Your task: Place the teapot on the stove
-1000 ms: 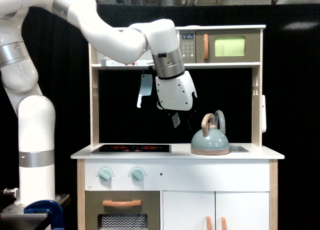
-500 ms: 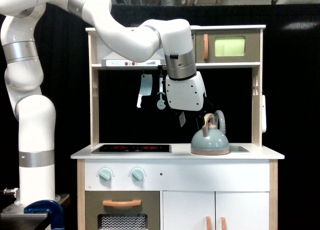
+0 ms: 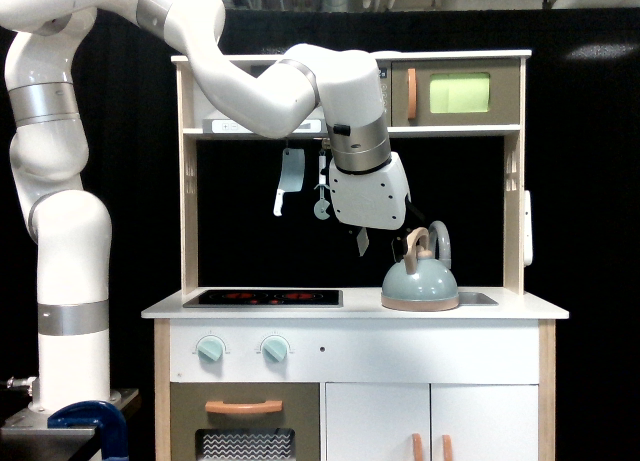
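White toy-kitchen desk point(image 3: 520, 307) carries one grey-blue domed teapot point(image 3: 419, 281) and one black glossy stove point(image 3: 262, 298); pincer point(image 3: 385, 243) open.

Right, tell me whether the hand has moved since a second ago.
Yes. The hand has shifted toward the exterior view's right and slightly down, judged against the hanging cleaver, ending close beside the teapot handle. It is open.

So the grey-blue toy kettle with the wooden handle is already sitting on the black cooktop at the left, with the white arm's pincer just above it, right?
Not quite. In the exterior view the grey-blue dome-shaped toy kettle with the tan wooden handle sits at the counter's right end, by the sink, not on the glossy black cooktop at that view's left. The rest holds: the white arm's pincer is just above the kettle.
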{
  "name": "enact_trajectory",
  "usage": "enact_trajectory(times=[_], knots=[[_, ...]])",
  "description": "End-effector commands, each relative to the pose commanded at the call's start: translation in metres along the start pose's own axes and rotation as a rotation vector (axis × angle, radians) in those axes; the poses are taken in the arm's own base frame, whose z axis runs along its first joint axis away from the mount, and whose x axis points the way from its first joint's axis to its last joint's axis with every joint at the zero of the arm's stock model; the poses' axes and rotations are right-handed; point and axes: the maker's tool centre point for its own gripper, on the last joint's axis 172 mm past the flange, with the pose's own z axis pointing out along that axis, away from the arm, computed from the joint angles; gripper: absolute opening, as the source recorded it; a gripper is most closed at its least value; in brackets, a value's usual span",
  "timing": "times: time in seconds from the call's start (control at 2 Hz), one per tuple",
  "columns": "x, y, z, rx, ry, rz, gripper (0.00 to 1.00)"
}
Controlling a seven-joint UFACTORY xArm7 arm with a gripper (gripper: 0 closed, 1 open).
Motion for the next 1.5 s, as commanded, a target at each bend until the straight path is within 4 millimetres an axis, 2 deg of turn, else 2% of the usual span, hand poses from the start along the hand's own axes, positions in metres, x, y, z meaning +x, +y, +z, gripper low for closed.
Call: enact_trajectory(times=[0.5, 1.0, 1.5], knots=[[0.025, 0.004, 0.017, 0.009, 0.000, 0.000, 1.00], [0.063, 0.000, 0.057, 0.009, 0.000, 0.000, 1.00], [0.082, 0.012, 0.069, 0.009, 0.000, 0.000, 1.00]])
